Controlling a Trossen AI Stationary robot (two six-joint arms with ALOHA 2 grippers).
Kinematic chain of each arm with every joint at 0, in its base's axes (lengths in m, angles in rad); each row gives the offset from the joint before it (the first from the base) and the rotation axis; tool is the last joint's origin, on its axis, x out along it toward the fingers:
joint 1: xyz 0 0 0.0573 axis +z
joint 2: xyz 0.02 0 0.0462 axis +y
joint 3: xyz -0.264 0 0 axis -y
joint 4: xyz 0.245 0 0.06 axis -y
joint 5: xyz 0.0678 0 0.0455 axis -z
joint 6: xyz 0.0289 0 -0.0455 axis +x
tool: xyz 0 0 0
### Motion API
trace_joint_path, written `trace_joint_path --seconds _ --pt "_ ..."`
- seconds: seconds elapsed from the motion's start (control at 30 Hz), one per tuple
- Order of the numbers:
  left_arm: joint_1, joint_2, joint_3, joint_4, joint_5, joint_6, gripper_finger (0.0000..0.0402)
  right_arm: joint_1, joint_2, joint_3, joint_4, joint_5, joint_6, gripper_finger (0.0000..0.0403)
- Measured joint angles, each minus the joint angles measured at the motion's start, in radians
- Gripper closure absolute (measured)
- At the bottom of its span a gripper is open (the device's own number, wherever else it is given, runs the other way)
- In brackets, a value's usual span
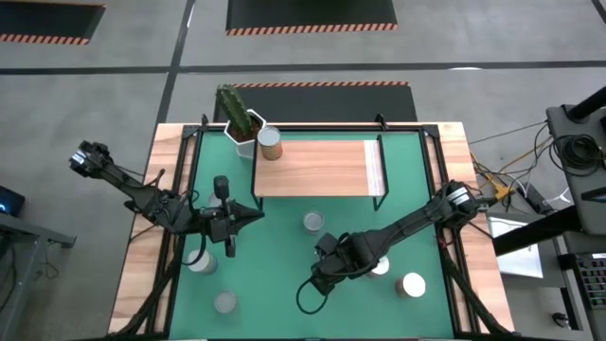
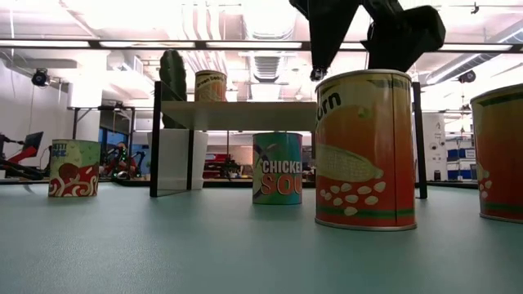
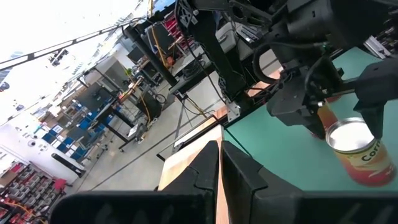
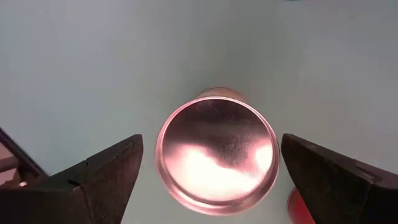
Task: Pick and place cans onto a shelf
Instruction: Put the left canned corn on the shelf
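Right gripper (image 4: 208,165) poised directly above the corn can (image 2: 364,149), fingers spread wide to either side of its silvery top — set to drop and clamp, apparently. Can upright on the green mat (image 1: 284,284), in front of the shelf (image 1: 317,168) (one can (image 1: 270,143) already stands there). Left gripper (image 1: 230,216) waiting near the shelf's front-left corner, fingers pressed together, empty.

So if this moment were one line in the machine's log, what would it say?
right tool: open, above corn can | left tool: shut, idle near shelf | on shelf: one can
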Motion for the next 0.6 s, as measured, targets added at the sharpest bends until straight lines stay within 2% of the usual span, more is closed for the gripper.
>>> trace_joint_path --seconds 0.4,0.6 --pt "0.000 0.000 0.000 0.001 0.000 0.000 0.0402 0.002 0.023 -0.047 0.056 -0.010 0.011 0.0038" --pt "0.000 0.000 0.000 0.001 0.000 0.000 0.0402 0.002 0.033 -0.047 0.055 -0.024 0.009 0.0096"
